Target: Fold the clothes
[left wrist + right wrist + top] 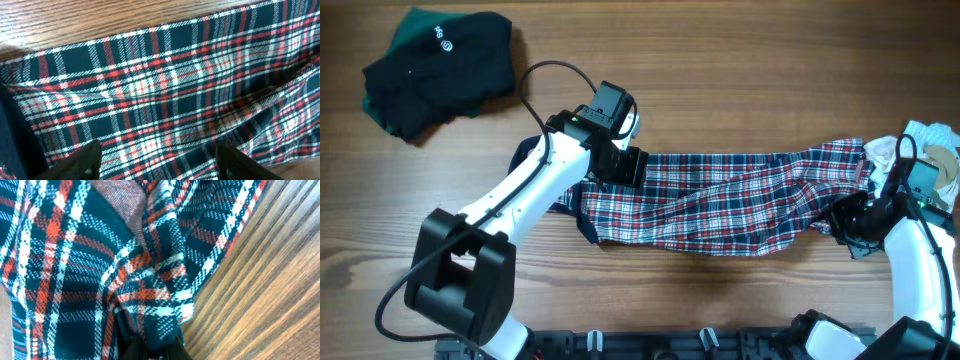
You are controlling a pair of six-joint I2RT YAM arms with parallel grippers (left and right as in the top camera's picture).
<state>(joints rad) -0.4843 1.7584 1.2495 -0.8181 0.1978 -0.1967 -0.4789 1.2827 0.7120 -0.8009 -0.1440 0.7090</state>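
The plaid garment [720, 195] lies stretched across the table's middle, red, white and navy, with navy trim at its left end. My left gripper [625, 165] hovers over its upper left part. In the left wrist view its two fingers [157, 160] stand wide apart above the plaid cloth [165, 90], holding nothing. My right gripper [848, 218] is at the garment's right end. In the right wrist view its fingers [155, 347] are shut on a bunched fold of the plaid cloth [100, 270].
A dark green and black garment [435, 70] lies crumpled at the back left. A pile of pale clothes [930, 155] sits at the right edge, behind my right arm. Bare wood table [740, 80] lies behind the plaid garment.
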